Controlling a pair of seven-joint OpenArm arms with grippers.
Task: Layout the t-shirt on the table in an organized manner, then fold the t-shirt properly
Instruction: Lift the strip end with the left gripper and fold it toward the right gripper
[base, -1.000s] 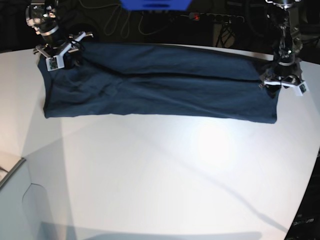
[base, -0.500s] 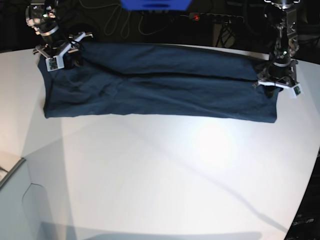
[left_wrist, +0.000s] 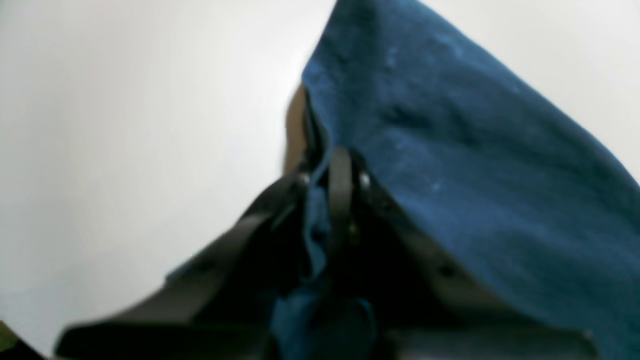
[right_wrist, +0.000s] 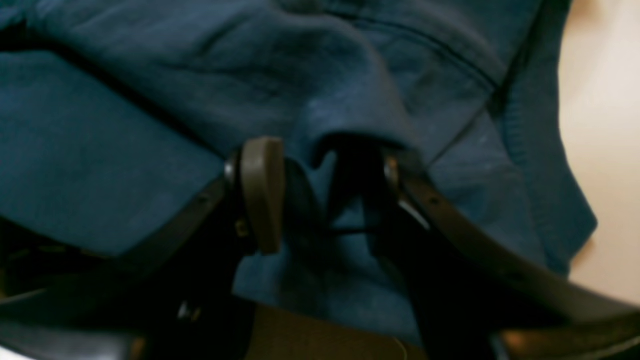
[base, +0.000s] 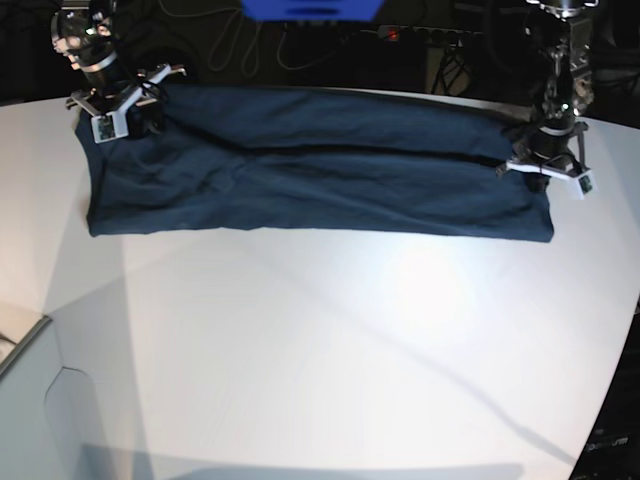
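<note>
Nearest to us in the base view, the table (base: 300, 360), white and matte, lies bare across its whole front half, with a bright patch of glare right of centre. Beyond it lies the t-shirt (base: 310, 175), dark navy, spread as one long band along the far part of the table; its long axis runs side to side across the view, and its near edge is almost straight from end to end. We cannot tell from these pictures which end carries the neck. At the band's right end is the left gripper (base: 545, 170), pressed together on a pinch of cloth: its wrist view shows the fingers (left_wrist: 340, 200) closed with a blue fold caught between them and fabric draped away to the right. Compared with a second ago, this gripper has drawn inward from the outer corner, and the cloth at that end still lies low on the table. We judge this to be a fresh grasp of the right end. At the far left corner sits the right gripper (base: 125, 110), unchanged in place over the same second; its wrist view shows the pads (right_wrist: 262, 195) spread apart, with a raised ridge of fabric sitting between them. Laying-out looks near complete; folding is not yet begun.
</note>
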